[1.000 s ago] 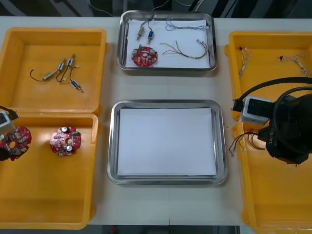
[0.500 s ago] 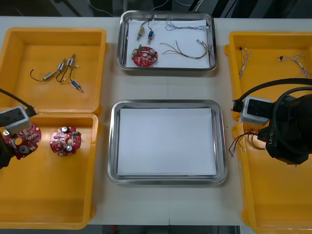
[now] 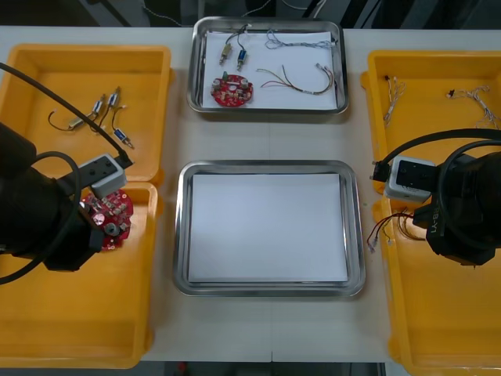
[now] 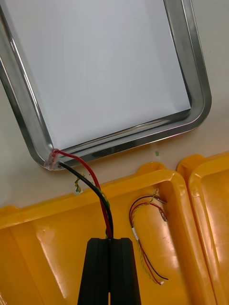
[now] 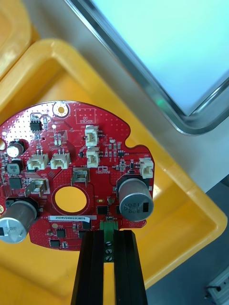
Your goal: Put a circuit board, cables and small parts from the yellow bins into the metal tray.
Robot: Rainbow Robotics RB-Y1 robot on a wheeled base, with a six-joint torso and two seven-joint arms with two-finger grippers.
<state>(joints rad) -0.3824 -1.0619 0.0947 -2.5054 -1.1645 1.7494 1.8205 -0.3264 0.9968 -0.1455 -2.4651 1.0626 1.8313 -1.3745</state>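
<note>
With our left gripper we are pinching a red circuit board over a yellow bin, whose wall is standing before the metal tray. Our right gripper is clamping a red-black cable reaching the tray's rim; a multicoloured cable is lying in the right-hand bin.

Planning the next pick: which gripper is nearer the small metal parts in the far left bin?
Left. The left gripper is over the bin next to the small metal parts; the right gripper is over the near right bin, beside the tray.
</note>
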